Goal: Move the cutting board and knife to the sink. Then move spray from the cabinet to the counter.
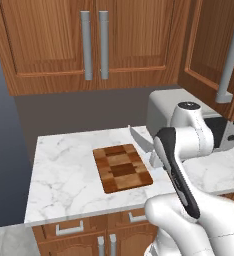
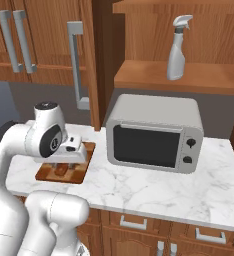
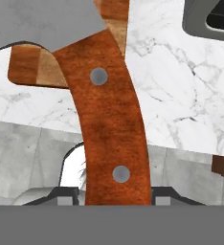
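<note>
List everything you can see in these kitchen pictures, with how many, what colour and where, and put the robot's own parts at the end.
cutting board: one, checkered light and dark brown, flat on the counter left of the microwave.
knife: one, silver blade with reddish-brown riveted handle, held above the board's edge.
spray: one, grey bottle with white trigger, standing on the open cabinet's shelf above the microwave.
microwave: one, light grey with dark door, on the counter.
counter: one, white marble with grey veins, over brown drawers with grey handles.
cabinet: reddish-brown upper units with grey bar handles; the right one stands open.
arm: one, white with dark joints, reaching over the counter.
gripper: one, dark fingertips closed either side of the knife handle.
</note>
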{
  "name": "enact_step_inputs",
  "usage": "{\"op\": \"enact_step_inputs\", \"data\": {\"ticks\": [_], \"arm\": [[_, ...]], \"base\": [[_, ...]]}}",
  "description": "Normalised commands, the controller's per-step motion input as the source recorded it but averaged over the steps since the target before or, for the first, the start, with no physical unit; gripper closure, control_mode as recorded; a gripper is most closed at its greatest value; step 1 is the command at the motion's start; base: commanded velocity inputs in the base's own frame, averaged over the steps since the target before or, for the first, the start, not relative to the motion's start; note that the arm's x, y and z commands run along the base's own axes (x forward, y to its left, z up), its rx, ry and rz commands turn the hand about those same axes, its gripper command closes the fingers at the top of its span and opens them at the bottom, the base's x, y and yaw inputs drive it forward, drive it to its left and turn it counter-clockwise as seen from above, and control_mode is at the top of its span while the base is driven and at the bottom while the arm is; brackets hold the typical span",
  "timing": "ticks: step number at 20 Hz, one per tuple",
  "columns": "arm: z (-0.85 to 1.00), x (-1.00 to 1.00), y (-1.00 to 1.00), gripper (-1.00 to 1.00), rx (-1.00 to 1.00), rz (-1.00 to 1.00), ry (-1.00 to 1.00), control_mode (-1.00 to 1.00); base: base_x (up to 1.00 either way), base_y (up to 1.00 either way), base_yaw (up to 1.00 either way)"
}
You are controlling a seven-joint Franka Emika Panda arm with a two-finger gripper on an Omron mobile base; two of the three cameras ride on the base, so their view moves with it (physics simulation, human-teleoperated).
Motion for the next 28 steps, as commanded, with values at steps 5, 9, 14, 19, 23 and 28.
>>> {"op": "enact_step_inputs", "data": {"ticks": [5,9,14,19,23,28], "arm": [[0.52,-0.21,0.00,1.00,0.00,0.04,-0.11,-1.00],[0.35,-0.12,0.00,1.00,0.00,0.03,-0.09,-1.00],[0.02,-0.03,0.00,1.00,0.00,0.04,-0.01,-1.00],[0.03,-0.07,0.00,1.00,0.00,0.03,-0.01,-1.00],[0.02,-0.14,0.00,1.00,0.00,0.04,-0.03,-1.00],[0.00,-0.03,0.00,1.00,0.00,0.00,-0.01,-1.00]], "base": [[0.00,0.00,0.00],[0.00,0.00,0.00],[0.00,0.00,0.00],[0.00,0.00,0.00],[0.00,0.00,0.00],[0.00,0.00,0.00]]}}
